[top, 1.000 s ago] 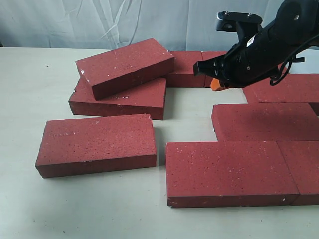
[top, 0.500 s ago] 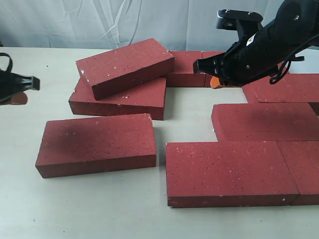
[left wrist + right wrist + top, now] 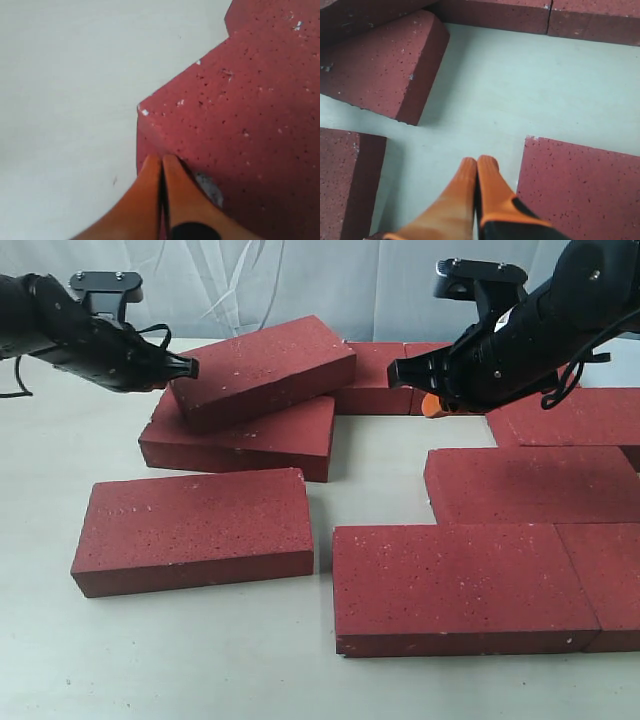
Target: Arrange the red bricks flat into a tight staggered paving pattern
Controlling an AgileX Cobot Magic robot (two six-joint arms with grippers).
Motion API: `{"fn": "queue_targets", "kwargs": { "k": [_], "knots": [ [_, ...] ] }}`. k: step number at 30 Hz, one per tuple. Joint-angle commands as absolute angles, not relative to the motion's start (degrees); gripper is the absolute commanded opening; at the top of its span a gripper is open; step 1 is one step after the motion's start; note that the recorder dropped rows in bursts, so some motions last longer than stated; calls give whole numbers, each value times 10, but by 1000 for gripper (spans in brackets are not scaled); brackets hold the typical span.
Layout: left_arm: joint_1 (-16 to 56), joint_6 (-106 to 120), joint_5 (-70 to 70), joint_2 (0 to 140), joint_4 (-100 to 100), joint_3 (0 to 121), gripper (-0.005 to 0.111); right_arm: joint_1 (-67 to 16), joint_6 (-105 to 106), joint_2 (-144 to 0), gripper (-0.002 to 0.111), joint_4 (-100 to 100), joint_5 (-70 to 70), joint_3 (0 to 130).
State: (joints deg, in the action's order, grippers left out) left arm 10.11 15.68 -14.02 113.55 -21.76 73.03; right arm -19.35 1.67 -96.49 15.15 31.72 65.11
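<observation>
Jaws pinched shut and empty, the left gripper (image 3: 187,367) is touching an end corner of the tilted brick (image 3: 260,370) lying atop another brick (image 3: 250,440) on the bench (image 3: 60,460), and, looking heavy, rigid and gritty, the tilted brick is inviting a push on that end face rather than a pinch.

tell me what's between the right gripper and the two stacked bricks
Only bare table: in the right wrist view it runs unbroken from the shut right gripper to the stacked bricks, with nothing lying on it. The exterior view agrees.
</observation>
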Motion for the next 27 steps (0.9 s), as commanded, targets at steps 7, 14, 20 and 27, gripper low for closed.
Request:
{"fn": "queue_targets", "kwargs": {
  "k": [7, 14, 20, 27],
  "knots": [
    [142, 172, -16, 1175, -188, 778, 0, -194, 19, -966, -1, 151, 311, 653],
    [157, 172, -5, 1210, -188, 814, 0, -194, 19, -966, -1, 151, 311, 653],
    [172, 170, 18, 1228, -188, 841, 0, -194, 19, -966, -1, 151, 311, 653],
    [184, 170, 52, 1248, -188, 865, 0, -194, 19, -966, -1, 151, 299, 639]
  ]
}}
